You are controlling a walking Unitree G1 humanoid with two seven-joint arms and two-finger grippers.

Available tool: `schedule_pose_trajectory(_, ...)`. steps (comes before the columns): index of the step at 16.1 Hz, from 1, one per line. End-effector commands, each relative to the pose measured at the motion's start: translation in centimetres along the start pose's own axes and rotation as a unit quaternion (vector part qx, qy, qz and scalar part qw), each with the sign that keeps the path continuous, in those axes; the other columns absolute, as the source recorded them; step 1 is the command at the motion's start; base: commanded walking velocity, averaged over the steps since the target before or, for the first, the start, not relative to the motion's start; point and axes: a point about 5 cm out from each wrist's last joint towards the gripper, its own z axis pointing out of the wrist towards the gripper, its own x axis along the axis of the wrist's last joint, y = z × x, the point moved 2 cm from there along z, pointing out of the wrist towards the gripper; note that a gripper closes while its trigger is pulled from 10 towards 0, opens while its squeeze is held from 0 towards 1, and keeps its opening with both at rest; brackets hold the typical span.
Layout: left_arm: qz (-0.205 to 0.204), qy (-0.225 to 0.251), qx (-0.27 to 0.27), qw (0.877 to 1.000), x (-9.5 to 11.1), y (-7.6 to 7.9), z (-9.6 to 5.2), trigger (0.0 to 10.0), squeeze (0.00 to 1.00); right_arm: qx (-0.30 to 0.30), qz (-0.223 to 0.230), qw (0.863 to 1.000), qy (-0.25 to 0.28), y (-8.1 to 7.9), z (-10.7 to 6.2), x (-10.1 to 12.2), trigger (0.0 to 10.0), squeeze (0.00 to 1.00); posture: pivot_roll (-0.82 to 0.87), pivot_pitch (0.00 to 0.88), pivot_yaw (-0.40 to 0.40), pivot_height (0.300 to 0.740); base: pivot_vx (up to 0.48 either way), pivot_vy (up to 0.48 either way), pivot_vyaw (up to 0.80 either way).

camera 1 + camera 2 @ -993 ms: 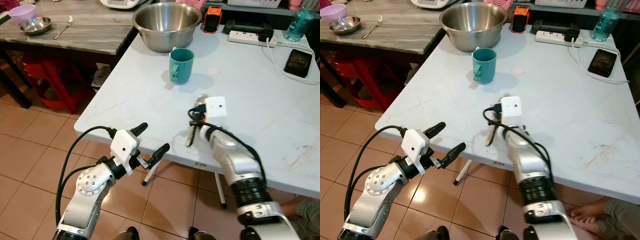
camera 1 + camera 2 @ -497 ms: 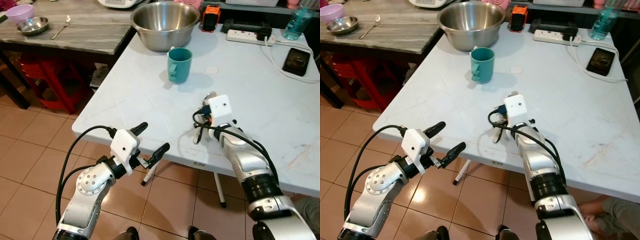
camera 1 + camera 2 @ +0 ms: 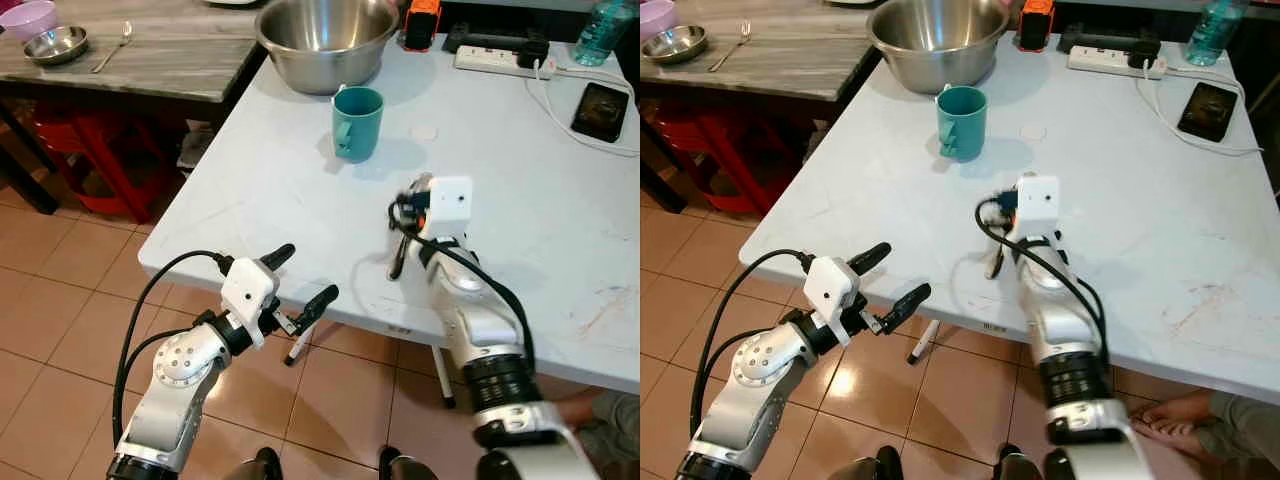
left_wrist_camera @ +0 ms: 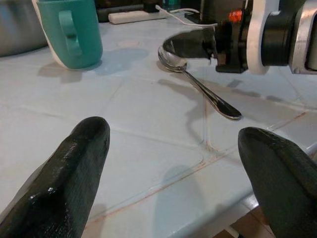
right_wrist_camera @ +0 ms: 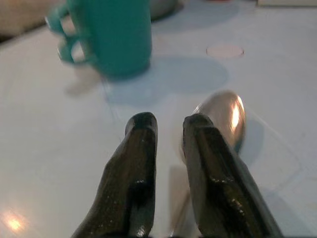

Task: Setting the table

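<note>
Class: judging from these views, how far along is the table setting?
Done: the teal mug stands on the white table. In hand: the right gripper, fingers nearly closed, sits at the spoon lying flat. Left: placing the spoon; the left gripper hovers open off the table edge.

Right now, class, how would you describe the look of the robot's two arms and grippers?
Both arms are silver metal with dark ribbed joints. A white boxy module sits at each wrist, with black cables looping along the arm. The left gripper and right gripper each have two long, glossy black fingers with rounded tips.
</note>
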Motion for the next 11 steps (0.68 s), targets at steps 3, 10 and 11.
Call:
schedule_pose_trajectory(3, 0.010, 0.006, -0.014, 1.000, 0.5, -0.2, -0.3, 10.0, 0.00, -0.043, 0.040, 0.998, -0.015, -0.1, -0.1, 0.2, 10.0, 1.00, -0.09, 0.201, 0.080, 0.740, 0.000, 0.000, 0.00)
schedule_pose_trajectory(10, 0.012, 0.011, -0.024, 1.000, 1.1, -0.1, -0.2, 10.0, 0.00, -0.077, 0.079, 0.992, -0.066, -1.4, -0.7, -0.5, 10.0, 1.00, -0.09, 0.202, 0.076, 0.740, 0.000, 0.000, 0.00)
schedule_pose_trajectory(11, 0.010, 0.010, -0.026, 1.000, 1.1, -0.2, -0.2, 10.0, 0.00, -0.079, 0.080, 0.991, -0.071, -1.4, -0.7, -0.6, 10.0, 1.00, -0.10, 0.202, 0.079, 0.740, 0.000, 0.000, 0.00)
